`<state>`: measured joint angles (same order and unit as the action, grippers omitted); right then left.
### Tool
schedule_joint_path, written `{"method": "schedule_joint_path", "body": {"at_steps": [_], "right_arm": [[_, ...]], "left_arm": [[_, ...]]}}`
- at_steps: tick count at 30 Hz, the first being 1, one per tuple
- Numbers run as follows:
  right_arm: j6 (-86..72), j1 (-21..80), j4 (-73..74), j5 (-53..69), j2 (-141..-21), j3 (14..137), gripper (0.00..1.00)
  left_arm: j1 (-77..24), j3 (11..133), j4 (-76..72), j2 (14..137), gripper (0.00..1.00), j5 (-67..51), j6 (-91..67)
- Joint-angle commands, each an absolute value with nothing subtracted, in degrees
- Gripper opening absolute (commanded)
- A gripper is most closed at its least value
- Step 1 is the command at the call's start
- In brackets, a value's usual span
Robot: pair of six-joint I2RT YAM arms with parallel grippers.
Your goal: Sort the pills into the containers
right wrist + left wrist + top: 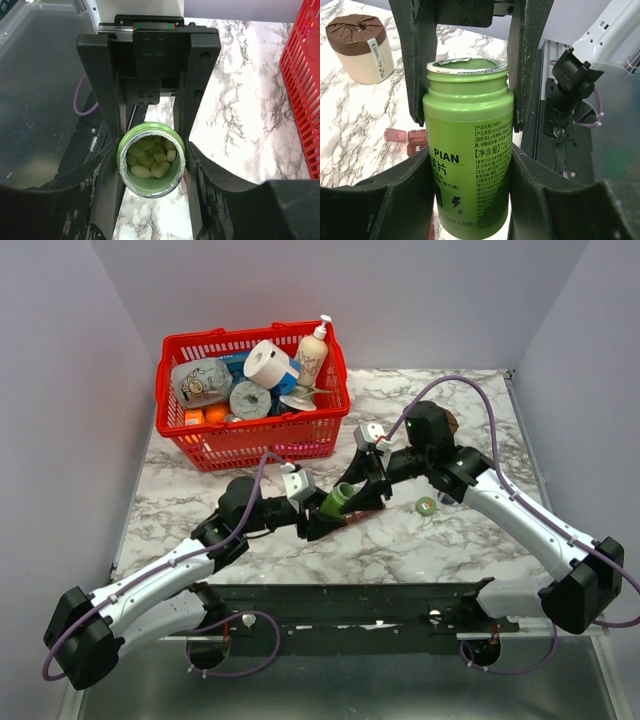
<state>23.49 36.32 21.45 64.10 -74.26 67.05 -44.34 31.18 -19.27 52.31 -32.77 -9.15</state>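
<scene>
Pill organizer strip (417, 136) lies flat on the tabletop (355, 115), just behind and below the green pill bottle (338, 499); can't tell what's in its compartments. Bottle is uncapped, mouth toward the right wrist, pale green pills (150, 161) inside. Left end effector (468, 155) clamps the body and right end effector (152, 150) is closed on the neck. Looks like a handover from the right gripper to the left. Small green cap (426, 506) lies apart, right of the bottle.
</scene>
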Motion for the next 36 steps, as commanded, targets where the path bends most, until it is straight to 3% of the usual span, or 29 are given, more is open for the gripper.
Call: {"method": "schedule_joint_path", "body": {"at_steps": [1,11,14,15,17,24,29,36], "right_arm": [[24.3,36.6,22.5,65.7,-72.5,66.1,0.28],[23.8,36.6,22.5,66.5,-72.6,66.7,0.31],[22.6,36.4,22.8,67.7,-72.6,68.3,0.66],[21.7,36.2,23.2,68.2,-72.7,70.5,0.83],[20.3,34.0,24.5,70.8,-72.7,73.5,0.99],[19.9,20.8,28.3,68.3,-68.4,80.5,1.0],[23.4,15.3,28.0,60.0,-63.6,69.8,1.0],[22.7,12.4,21.3,59.4,-62.3,59.7,1.0]], "left_arm": [[-42.3,32.6,-17.1,49.9,0.0,-35.2,-7.2],[-41.9,32.1,-18.5,50.6,0.0,-36.6,-8.0],[-41.9,32.3,-17.1,51.2,0.0,-37.3,-6.5],[-41.9,32.3,-16.2,51.4,0.0,-37.3,-5.5],[-41.9,31.7,-15.9,51.2,0.0,-37.4,-4.7],[-41.5,27.6,-27.9,43.3,0.0,-33.3,-8.6],[-40.7,26.5,-45.1,38.1,0.0,-24.5,-17.2],[-38.5,28.1,-73.2,39.1,0.0,-11.3,-27.8]]}}
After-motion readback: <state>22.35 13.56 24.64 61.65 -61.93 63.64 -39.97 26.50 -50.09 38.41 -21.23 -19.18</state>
